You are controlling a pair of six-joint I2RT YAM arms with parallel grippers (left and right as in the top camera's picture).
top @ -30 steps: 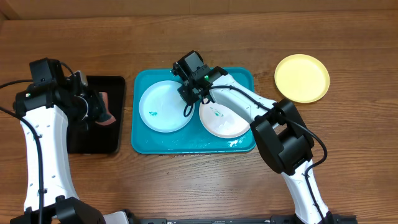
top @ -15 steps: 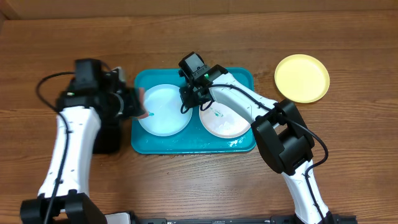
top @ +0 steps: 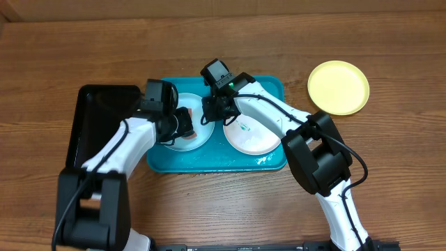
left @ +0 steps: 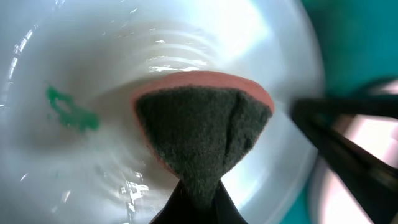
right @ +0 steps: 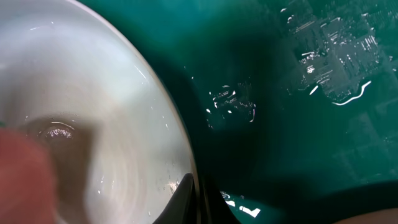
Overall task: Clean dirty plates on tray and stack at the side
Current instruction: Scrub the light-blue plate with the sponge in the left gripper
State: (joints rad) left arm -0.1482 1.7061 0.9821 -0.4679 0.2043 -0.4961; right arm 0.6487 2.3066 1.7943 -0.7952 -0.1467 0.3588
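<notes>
Left gripper [top: 182,125] moved into tray [top: 268,87], pinching sponge [left: 202,134] on blue plate [top: 194,103], my right gripper [top: 209,117] pinching that plate's 3 o'clock rim, white plate [top: 254,139] alongside

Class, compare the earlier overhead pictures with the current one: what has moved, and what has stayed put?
The left tool, shut on the sponge, swung from over the black tray across to the turquoise tray and now holds the sponge on the light blue plate. Nothing was picked up or released. The right tool stayed pinched on that plate's rim. The white plate and yellow plate have not moved.
</notes>
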